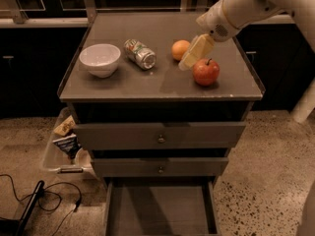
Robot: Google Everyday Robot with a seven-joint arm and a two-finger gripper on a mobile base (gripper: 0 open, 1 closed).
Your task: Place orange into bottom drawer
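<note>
The orange lies on the grey cabinet top, toward the back right. My gripper hangs just right of it, above the top, between the orange and the red apple. The bottom drawer is pulled out at the foot of the cabinet and shows a bare grey floor.
A white bowl and a can on its side lie on the left half of the top. Two upper drawers are closed. A clear bin with packets and black cables are on the floor at left.
</note>
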